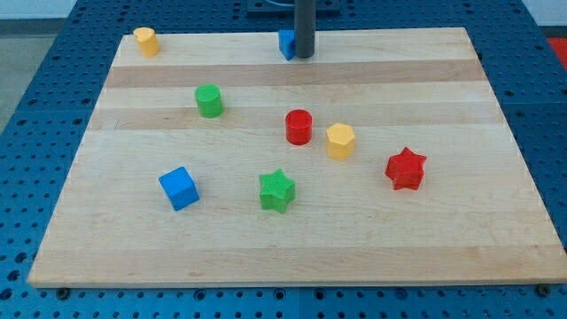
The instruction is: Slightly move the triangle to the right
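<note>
So the blue triangle [285, 43] is sitting way up at 12 o'clock on the tabletop [443, 248], right by the far edge. My tip [304, 56] is parked touching or nearly touching its 3 o'clock side, and the rod hides part of the block, so its shape is a bit of a guess from what pokes out. That's the wrong side for a rightward nudge imo. To shove it toward 3 o'clock the tip has to be at the block's 9 o'clock side, so I'd say the actual push hasn't happened yet, or at best I can't tell from this one shot. What's left: swing round the block, then a short push right.

No claw on this rig, just the rod, so there's no open/closed state to report.

Head count, eight blocks total:
- blue: 2, the triangle and a cube [179, 188] at 7 o'clock
- yellow: 2, a heart [146, 42] at 11 o'clock, a hexagon [340, 141] just right of centre
- green: 2, a cylinder [209, 101] at 10 o'clock, a star [276, 190] at 6 o'clock
- red: 2, a cylinder [299, 127] near centre, a star [406, 168] at 4 o'clock
</note>
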You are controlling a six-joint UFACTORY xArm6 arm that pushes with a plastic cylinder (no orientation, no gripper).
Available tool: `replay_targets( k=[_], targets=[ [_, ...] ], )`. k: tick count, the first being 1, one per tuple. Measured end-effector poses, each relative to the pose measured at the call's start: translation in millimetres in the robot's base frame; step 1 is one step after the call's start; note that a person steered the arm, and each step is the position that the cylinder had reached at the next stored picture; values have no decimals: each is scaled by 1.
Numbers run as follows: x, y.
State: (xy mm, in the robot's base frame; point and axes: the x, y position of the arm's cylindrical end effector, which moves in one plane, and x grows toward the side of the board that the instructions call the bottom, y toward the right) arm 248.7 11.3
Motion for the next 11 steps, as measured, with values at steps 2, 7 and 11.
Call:
replay_targets(
  k=[2, 7, 11],
  targets=[
    [10, -18],
    [-15, -58],
    [-24, -26]
  ],
)
